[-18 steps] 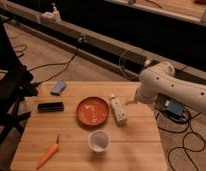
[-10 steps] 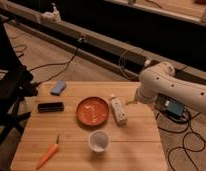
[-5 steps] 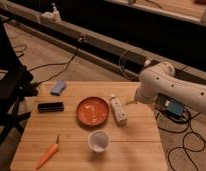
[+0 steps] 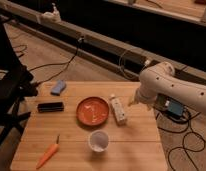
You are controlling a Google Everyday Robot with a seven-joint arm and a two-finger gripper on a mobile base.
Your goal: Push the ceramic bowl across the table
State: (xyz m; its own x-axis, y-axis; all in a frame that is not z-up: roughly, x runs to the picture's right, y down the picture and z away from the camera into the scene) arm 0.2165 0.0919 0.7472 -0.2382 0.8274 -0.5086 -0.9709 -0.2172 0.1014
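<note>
The ceramic bowl (image 4: 93, 111) is a wide, shallow orange-red dish with pale smudges inside. It sits near the middle of the light wooden table (image 4: 61, 130). My white arm (image 4: 168, 89) reaches in from the right. My gripper (image 4: 132, 102) hangs at the arm's lower end, over the table's right side. It is to the right of the bowl and apart from it, with a white oblong object (image 4: 118, 110) lying between them.
A small white cup (image 4: 98, 140) stands in front of the bowl. A carrot (image 4: 48, 154) lies front left, a black bar (image 4: 50, 106) at the left, a blue sponge (image 4: 58, 87) at the back left. Cables run on the floor behind and to the right.
</note>
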